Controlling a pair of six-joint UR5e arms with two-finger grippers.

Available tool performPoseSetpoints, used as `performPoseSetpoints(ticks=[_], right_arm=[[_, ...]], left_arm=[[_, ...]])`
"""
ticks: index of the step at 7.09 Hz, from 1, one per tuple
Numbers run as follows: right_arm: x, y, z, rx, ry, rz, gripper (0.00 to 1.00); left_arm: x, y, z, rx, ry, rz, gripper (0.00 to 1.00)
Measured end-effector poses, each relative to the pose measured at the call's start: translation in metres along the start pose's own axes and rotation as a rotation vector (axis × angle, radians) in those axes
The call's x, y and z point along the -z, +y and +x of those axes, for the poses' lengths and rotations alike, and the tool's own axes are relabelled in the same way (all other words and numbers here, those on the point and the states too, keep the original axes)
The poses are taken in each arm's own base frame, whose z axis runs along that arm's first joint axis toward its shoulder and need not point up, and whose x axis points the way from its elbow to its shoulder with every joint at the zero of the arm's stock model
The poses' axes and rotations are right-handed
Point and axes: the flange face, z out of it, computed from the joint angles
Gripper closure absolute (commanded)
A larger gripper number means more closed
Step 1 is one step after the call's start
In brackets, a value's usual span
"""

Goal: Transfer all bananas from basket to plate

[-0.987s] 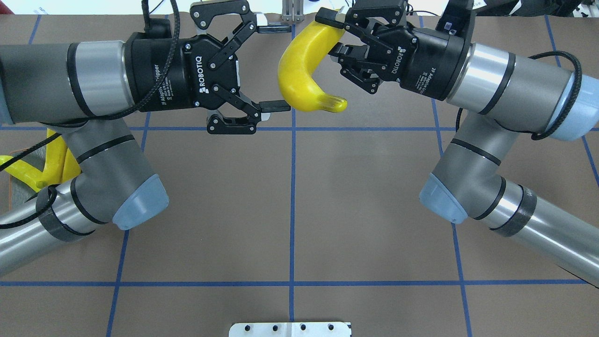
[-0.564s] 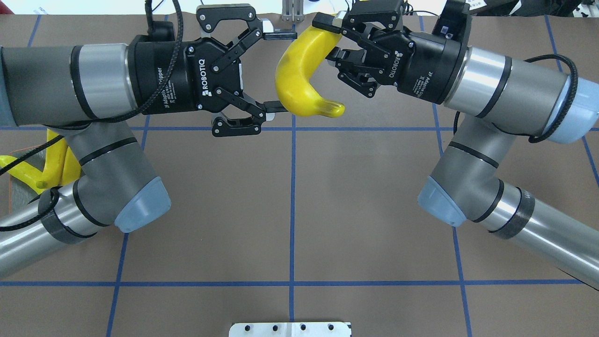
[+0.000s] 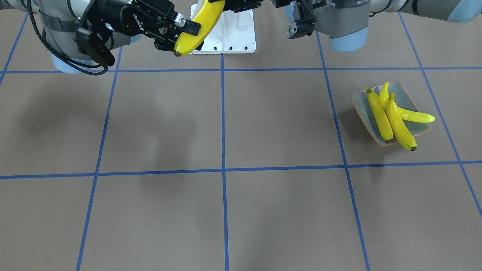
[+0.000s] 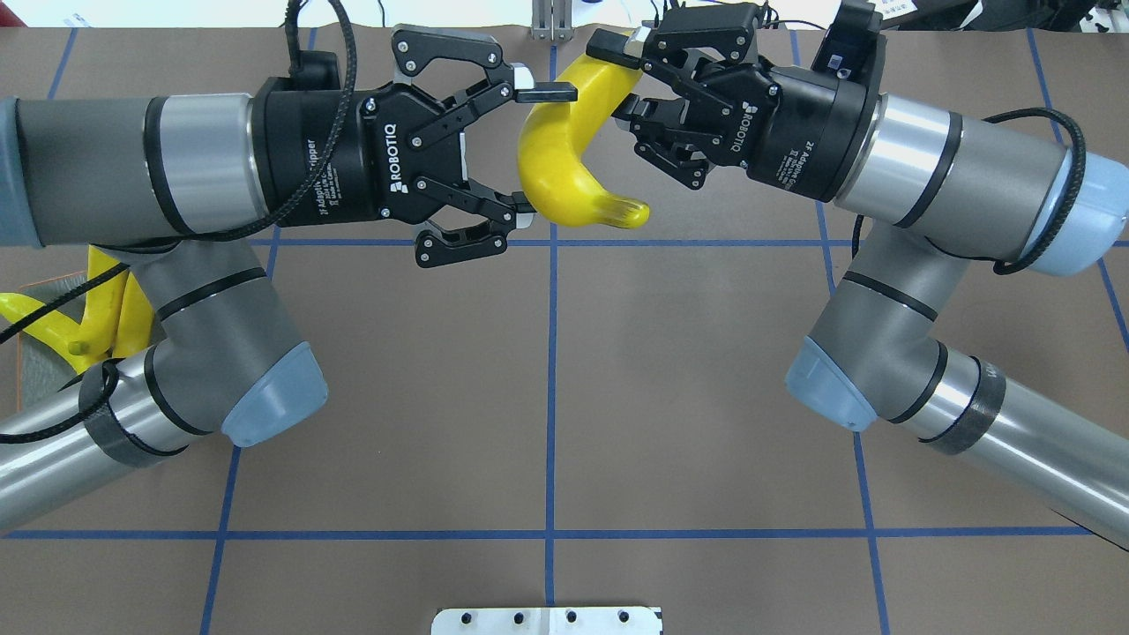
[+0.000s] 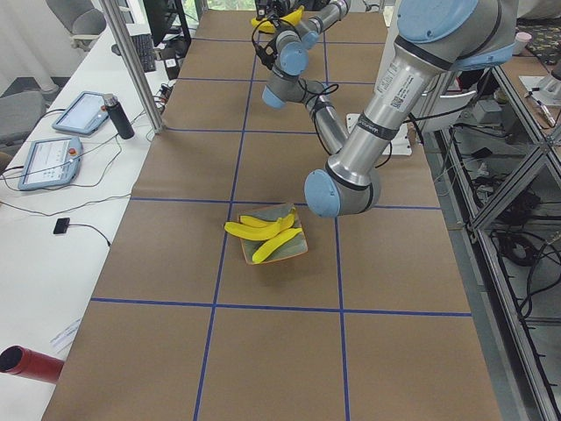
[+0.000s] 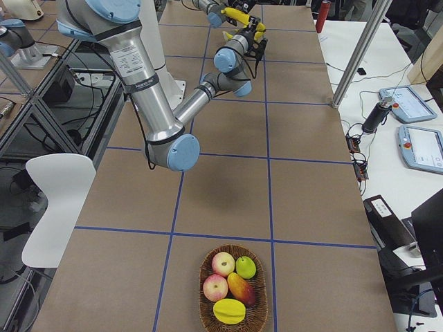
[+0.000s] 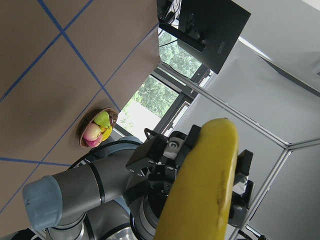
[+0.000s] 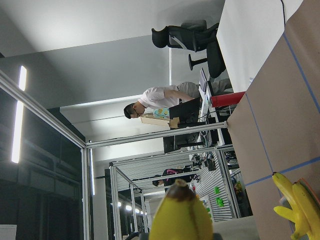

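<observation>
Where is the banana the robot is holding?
In the overhead view the banana hangs above the table at top centre, pinched by the right gripper, with the open left gripper around it.

Bright, even ceiling light fills every view, casting only soft, diffuse shadows on the brown table, with mild glare on the left arm's metal band, a washed-out daylit window in the left wrist view, and the near banana blurred in the right wrist view.
</observation>
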Motion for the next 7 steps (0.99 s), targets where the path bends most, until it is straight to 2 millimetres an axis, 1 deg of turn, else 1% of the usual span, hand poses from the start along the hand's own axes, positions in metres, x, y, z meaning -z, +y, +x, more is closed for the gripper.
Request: performPoseSetpoints(ticks=[1,2,5,7], right_arm=[[-0.0006,-0.0003,0.0016,-0.001,0.002,0.001,0.02],[-0.0014,-0.0003,0.0018,-0.005,0.000,0.006,0.00],[-0.0013,-0.0016,-0.0012,-0.037,-0.018,0.026,0.00],[0.0024,-0.0071,-0.0069,-0.032,-0.024,0.037,0.00]], left_arm=[[0.0001,0.0003,0.0000,0.001,0.000,0.000,1.00],[0.0002,0.0001,-0.0006,0.001,-0.002,0.000,1.00],[0.0016,-0.0019,-0.0027,-0.001,-0.002,-0.002,1.00],[0.0026,-0.0045,-0.0039,-0.002,-0.002,0.003,1.00]])
